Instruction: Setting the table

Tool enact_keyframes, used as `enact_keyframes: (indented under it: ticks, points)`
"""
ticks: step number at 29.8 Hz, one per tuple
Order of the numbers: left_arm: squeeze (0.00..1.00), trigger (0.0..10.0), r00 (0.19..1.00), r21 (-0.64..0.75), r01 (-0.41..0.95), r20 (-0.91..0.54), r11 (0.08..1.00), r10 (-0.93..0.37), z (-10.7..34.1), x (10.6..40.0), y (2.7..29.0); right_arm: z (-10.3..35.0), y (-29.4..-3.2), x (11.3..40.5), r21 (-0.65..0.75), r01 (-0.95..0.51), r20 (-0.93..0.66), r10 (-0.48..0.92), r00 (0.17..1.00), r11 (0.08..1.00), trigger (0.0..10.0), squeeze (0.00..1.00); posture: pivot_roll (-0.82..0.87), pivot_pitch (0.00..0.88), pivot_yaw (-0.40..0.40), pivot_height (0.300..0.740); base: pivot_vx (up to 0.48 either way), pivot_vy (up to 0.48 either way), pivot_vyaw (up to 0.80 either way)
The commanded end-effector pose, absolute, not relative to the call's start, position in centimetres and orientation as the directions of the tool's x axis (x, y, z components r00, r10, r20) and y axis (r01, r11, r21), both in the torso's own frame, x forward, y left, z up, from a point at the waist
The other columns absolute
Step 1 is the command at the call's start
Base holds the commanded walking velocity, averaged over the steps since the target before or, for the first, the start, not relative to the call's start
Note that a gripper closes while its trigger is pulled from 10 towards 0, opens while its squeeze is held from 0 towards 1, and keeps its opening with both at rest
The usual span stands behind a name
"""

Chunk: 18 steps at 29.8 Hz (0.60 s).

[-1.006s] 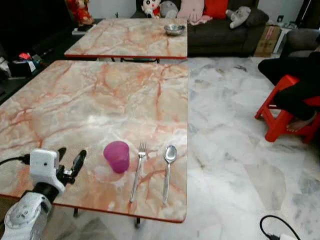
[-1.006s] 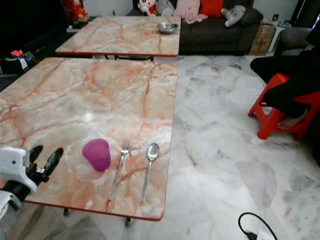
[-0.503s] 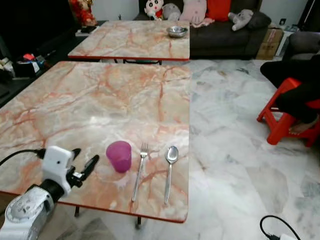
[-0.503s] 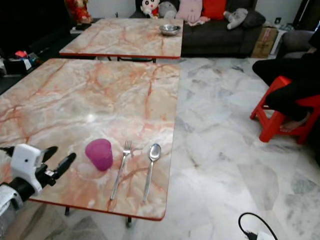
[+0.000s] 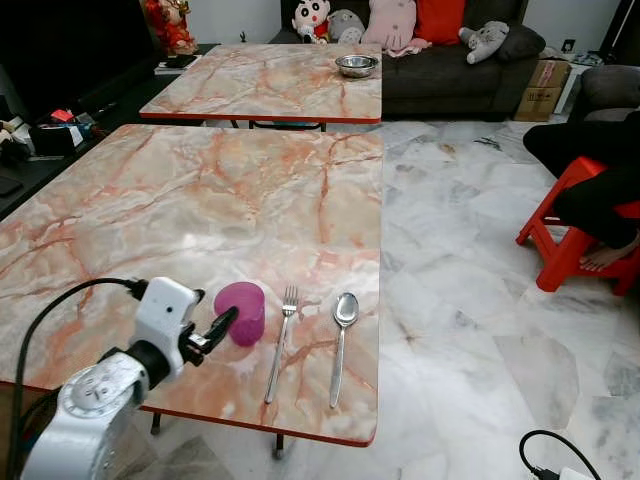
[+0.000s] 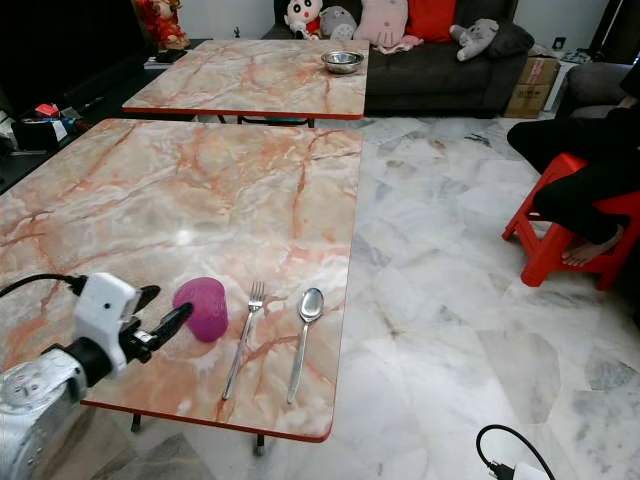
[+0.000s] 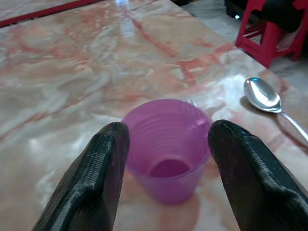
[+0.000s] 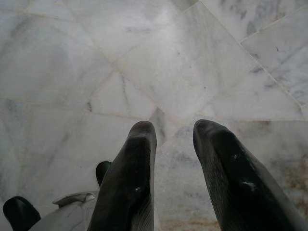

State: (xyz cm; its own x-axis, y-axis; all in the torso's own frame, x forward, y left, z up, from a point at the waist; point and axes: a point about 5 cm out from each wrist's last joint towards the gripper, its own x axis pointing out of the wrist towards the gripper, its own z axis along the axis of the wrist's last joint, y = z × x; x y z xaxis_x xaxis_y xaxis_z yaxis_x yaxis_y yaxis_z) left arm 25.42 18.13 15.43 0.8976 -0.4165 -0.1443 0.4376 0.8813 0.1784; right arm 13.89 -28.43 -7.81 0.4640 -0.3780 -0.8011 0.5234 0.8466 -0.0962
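One purple cup (image 7: 166, 154) sits between the left gripper (image 7: 168, 163)'s two spread fingers (image 7: 98, 178), ungrasped; one fork (image 5: 279, 340), one spoon (image 7: 262, 96) beyond on the bench (image 5: 200, 200).

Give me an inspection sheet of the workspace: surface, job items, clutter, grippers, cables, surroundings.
Surface: marble-patterned table with a red edge; a second like it behind.
Job items: purple cup upright and empty, then fork and spoon lying side by side to its right, near the front edge.
Clutter: nothing seen on the near table; a metal bowl on the far one.
Grippers: left gripper open, a finger on either side of the cup, contact not clear. Right gripper open, pointing at the floor.
Cables: a black cable on the left arm; another on the right arm.
Surroundings: marble floor, sofa with plush toys, a person on a red stool.
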Motion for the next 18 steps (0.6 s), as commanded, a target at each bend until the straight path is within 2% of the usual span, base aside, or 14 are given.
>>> enact_keyframes:
  ticks: [1, 9, 13, 18]
  points:
    - [0.00, 10.0, 0.904, 0.194, 0.426, -0.142, 0.884, -0.404, 15.8, 25.6, 17.7, -7.9, -28.3, 13.8, -0.091, 0.530, -0.806, -0.375, 0.459, 0.843, 10.0, 0.00, 0.03, 0.050, 0.032, 0.740, 0.000, 0.000, 0.00]
    - [0.00, 10.0, 0.934, 0.203, 0.348, -0.157, 0.915, -0.321, 15.9, 26.5, 17.6, -7.9, -28.2, 13.9, -0.086, 0.533, -0.806, -0.374, 0.460, 0.842, 10.0, 0.00, 0.04, 0.054, 0.035, 0.740, 0.000, 0.000, 0.00]
    - [0.00, 10.0, 0.956, 0.159, 0.285, -0.113, 0.945, -0.270, 16.2, 27.0, 18.0, -7.9, -28.2, 13.9, -0.084, 0.534, -0.806, -0.373, 0.460, 0.841, 10.0, 0.00, 0.04, 0.054, 0.036, 0.740, 0.000, 0.000, 0.00]
    - [0.00, 10.0, 0.945, 0.158, 0.319, -0.127, 0.934, -0.302, 16.1, 27.1, 17.4, -7.9, -28.2, 13.9, -0.083, 0.535, -0.806, -0.372, 0.460, 0.841, 10.0, 0.00, 0.04, 0.056, 0.035, 0.740, 0.000, 0.000, 0.00]
